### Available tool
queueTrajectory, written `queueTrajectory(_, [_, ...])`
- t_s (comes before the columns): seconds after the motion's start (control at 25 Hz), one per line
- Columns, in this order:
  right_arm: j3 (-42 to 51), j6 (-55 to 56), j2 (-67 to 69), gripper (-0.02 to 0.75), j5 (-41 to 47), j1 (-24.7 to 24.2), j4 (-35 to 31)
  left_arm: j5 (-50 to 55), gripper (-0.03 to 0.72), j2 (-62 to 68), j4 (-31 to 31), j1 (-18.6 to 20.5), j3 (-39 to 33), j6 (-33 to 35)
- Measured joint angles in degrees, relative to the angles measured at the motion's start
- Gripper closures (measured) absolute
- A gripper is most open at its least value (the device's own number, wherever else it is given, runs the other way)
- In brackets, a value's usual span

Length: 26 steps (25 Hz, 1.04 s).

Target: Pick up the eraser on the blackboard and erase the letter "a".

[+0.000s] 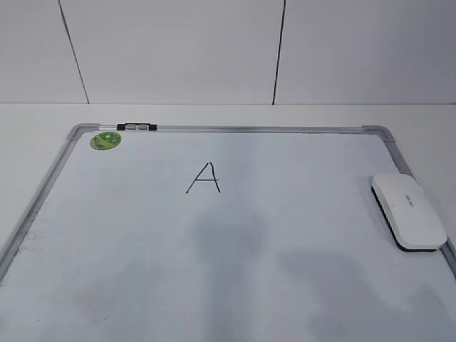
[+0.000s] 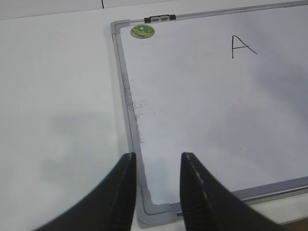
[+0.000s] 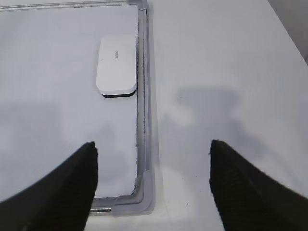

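Observation:
The white eraser (image 1: 407, 210) lies flat on the whiteboard (image 1: 142, 249) by its right frame; it also shows in the right wrist view (image 3: 115, 65). No lowercase letter "a" shows in any view. The only writing is a pointed capital "A" (image 1: 204, 178) at the board's upper middle, also in the left wrist view (image 2: 242, 46). My left gripper (image 2: 158, 155) is open and empty above the board's near left corner. My right gripper (image 3: 152, 143) is wide open and empty above the near right corner, well short of the eraser. Neither gripper shows in the exterior view.
A round green sticker (image 1: 105, 141) sits at the board's far left corner, with a small black-and-silver clip (image 1: 137, 127) on the top frame beside it. The board lies on a white table (image 1: 43, 121) before a white panelled wall.

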<state>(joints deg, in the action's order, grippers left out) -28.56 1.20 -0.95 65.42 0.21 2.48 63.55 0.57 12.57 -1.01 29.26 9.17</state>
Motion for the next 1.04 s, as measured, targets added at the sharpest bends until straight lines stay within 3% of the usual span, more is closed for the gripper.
queueTrajectory(1.04, [0.0, 0.0, 0.0, 0.162, 0.0, 0.0, 0.0, 0.0, 0.454, 0.0, 0.0, 0.0, 0.0, 0.0])
